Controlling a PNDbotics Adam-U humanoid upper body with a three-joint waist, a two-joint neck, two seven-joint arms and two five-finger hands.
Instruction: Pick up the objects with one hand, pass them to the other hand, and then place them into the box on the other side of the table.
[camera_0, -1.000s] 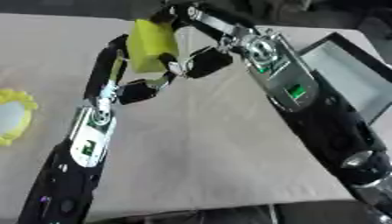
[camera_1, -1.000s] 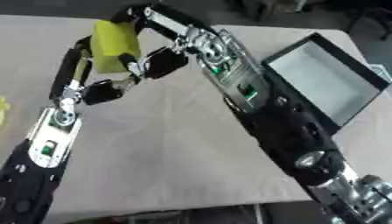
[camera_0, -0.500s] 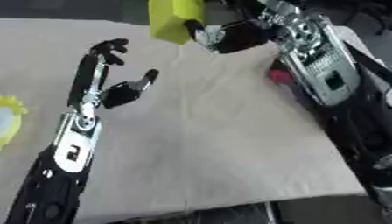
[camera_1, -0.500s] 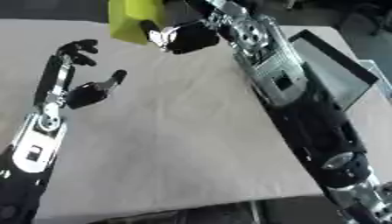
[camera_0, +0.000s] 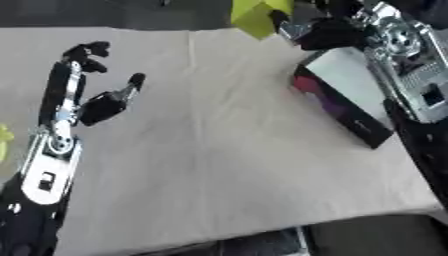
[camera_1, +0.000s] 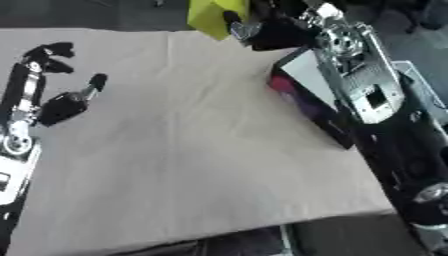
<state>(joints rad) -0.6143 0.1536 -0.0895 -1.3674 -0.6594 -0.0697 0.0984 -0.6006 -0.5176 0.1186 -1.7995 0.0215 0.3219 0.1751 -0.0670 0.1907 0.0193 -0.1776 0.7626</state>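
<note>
A yellow-green block (camera_0: 256, 16) hangs at the top of the view, with my right hand (camera_0: 325, 31) shut on it, above the table's far edge. Just right of and below it stands the black box (camera_0: 350, 95) with a pale inside and a red patch on its side wall. My left hand (camera_0: 101, 102) is open over the left part of the table, fingers up and thumb spread, holding nothing.
A beige cloth (camera_0: 219, 165) covers the table; its front edge runs along the bottom. A bit of a yellow object (camera_0: 3, 140) shows at the left edge. My right arm (camera_1: 367, 95) reaches across above the box.
My right hand has carried the yellow-green block away to the right, toward the box. My left hand has let go of it and stays open at the left. The camera has shifted too.
</note>
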